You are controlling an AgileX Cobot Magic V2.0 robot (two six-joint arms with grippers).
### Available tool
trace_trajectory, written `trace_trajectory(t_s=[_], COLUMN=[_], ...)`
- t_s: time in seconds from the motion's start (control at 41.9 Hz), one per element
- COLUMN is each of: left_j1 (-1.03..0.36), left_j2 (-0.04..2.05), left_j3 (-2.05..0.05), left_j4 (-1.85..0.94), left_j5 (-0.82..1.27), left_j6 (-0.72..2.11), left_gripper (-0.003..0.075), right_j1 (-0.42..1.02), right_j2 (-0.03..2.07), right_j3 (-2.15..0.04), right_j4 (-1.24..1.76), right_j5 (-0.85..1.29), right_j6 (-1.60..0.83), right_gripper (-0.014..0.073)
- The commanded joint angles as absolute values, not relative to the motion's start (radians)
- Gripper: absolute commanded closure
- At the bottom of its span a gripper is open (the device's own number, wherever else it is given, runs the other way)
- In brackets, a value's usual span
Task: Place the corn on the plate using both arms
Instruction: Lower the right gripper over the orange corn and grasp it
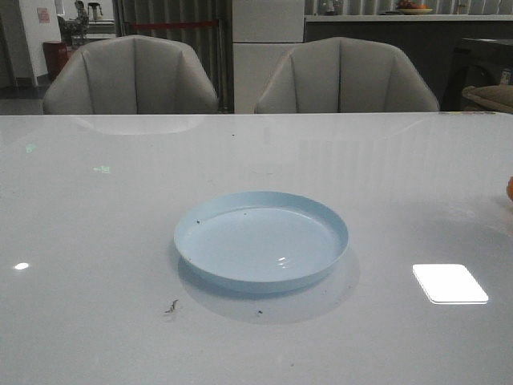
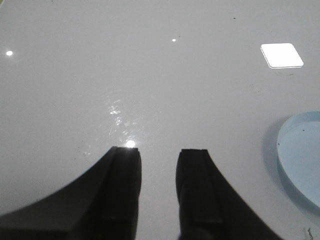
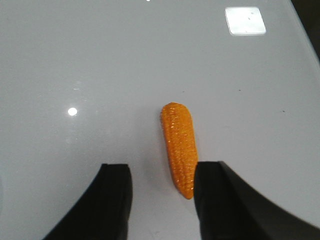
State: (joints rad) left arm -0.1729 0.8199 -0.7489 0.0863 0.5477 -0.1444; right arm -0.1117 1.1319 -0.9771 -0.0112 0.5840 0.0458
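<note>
The pale blue plate [image 1: 261, 239] sits empty at the middle of the white table; its rim also shows in the left wrist view [image 2: 300, 155]. The orange corn [image 3: 179, 146] lies flat on the table in the right wrist view; only a sliver of it shows at the far right edge of the front view [image 1: 510, 188]. My right gripper [image 3: 162, 170] is open above the table, and the corn's tapered end lies by one finger [image 3: 212, 190], partly hidden by it. My left gripper [image 2: 159, 152] is open and empty over bare table beside the plate. Neither arm shows in the front view.
Two grey chairs [image 1: 132, 76] [image 1: 346, 76] stand behind the table's far edge [image 1: 256, 114]. A bright square light reflection [image 1: 450, 283] lies right of the plate. A small dark mark [image 1: 171, 306] is on the table in front of the plate.
</note>
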Motion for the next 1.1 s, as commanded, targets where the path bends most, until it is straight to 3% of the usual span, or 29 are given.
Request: trace_trajectory(t_s=[0.0, 0.239, 0.525, 0.835, 1.074], left_j1=[-0.171, -0.171, -0.171, -0.171, -0.171], left_j2=[0.812, 0.812, 0.812, 0.812, 0.812], left_j3=[-0.78, -0.78, -0.78, -0.78, -0.78], left_j4=[0.079, 0.079, 0.079, 0.079, 0.079], left_j5=[0.468, 0.47, 0.474, 0.484, 0.485], left_j6=[-0.154, -0.154, -0.154, -0.154, -0.154], left_gripper=[0.0441, 0.0441, 0.0441, 0.0441, 0.0441], right_j1=[-0.139, -0.143, -0.143, -0.143, -0.143], right_j2=[1.213, 1.497, 1.777, 1.876, 1.926], right_j3=[-1.133, -1.383, -1.506, -1.508, -1.508], right_j4=[-0.043, -0.052, -0.064, -0.067, -0.068], right_j5=[0.585, 0.751, 0.855, 0.844, 0.835], right_j6=[0.042, 0.013, 0.007, 0.008, 0.008], right_gripper=[0.0195, 0.0195, 0.0195, 0.019, 0.0125])
